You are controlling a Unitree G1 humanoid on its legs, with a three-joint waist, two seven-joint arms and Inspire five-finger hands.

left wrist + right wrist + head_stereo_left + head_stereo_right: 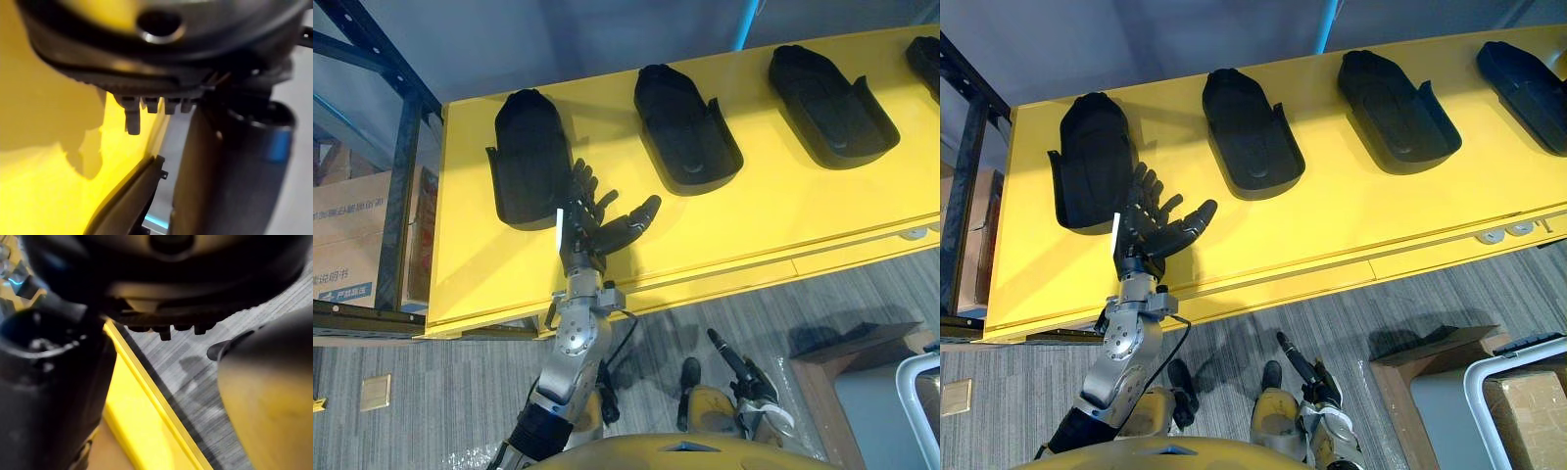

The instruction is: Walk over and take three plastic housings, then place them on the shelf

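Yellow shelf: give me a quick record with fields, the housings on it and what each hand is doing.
surface: yellow shelf
housings: four black ones in a row, apart from each other: leftmost housing, second housing, third housing, fourth housing
left hand: open, fingers spread, over the shelf beside the leftmost housing; holds nothing; contact unclear
right hand: low, off the shelf, above the grey floor
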